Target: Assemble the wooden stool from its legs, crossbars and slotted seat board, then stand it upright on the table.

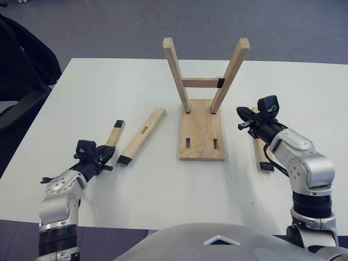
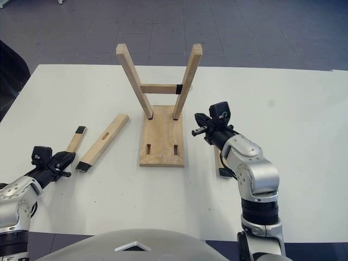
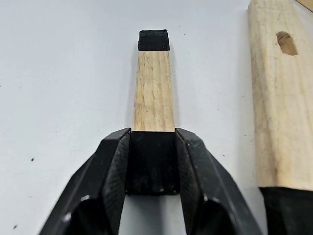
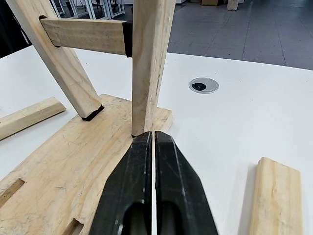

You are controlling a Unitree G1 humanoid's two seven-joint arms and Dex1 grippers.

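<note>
A pale, flat, rectangular wooden seat board [image 1: 202, 133] is lying in the middle of the smooth white table [image 1: 109, 87], its grain running lengthways. Two small rectangular slots are showing open at its near end. In the far end, two square-section pale wooden legs, the left standing leg [image 1: 176, 73] and the right standing leg [image 1: 230, 73], are standing and splaying outward towards their tops. A fitted rung [image 1: 200, 82] of the same wood, with a black cap on its right end, is bridging them.

To the left of the board, a loose slotted leg [image 1: 142, 136] is lying flat, with an oval hole through its face and a black tip at its near end. Just beside it, farther left, a short crossbar [image 3: 153, 90] of light wood with black rubbery caps on both ends is resting on the table. The left gripper [image 3: 152, 136] is clamping its ribbed black fingers [image 3: 116, 166] against both sides of the near cap.

The right gripper [image 4: 154, 136] is hovering well above the table, to the right of the board and clear of the right standing leg, with its fingers pressed together and gripping nothing. Another loose leg [image 4: 274, 196] is lying to the right of the board, partly under the right arm. A round grey grommet [image 4: 203, 85] is sitting flush in the table beyond.
</note>
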